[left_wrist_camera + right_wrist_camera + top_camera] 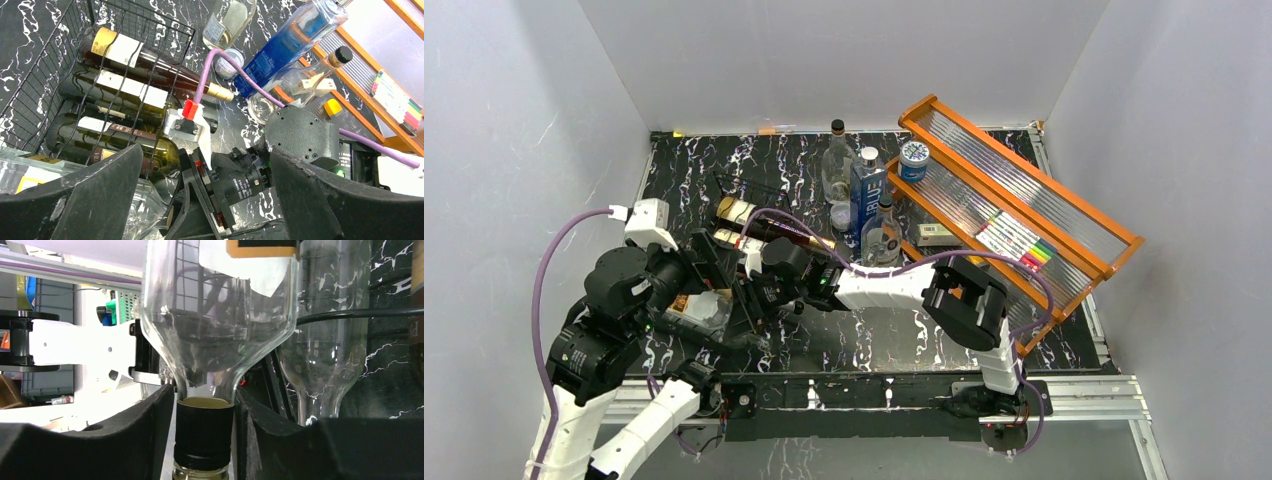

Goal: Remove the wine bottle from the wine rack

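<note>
The wine rack (45, 75), low and of thin black wire, holds several dark wine bottles (135, 55) lying side by side; it also shows in the top view (724, 195). A clear glass bottle (215, 305) with a black neck band lies at the rack's near end (702, 310). My right gripper (205, 435) is closing on this bottle's neck, a finger (150, 425) on each side; in the top view the gripper (752, 298) sits at the rack's near right. My left gripper (205, 200) is open and empty, its fingers wide apart around the right wrist, beside the rack (709, 272).
An orange wood-framed tiered shelf (1024, 190) stands at the right with markers (1019, 240) on it. A blue bottle (867, 190), two clear bottles (837, 160) (882, 235) and a small tin (913, 158) stand between the shelf and the rack. A purple cable (205, 80) crosses above the bottles.
</note>
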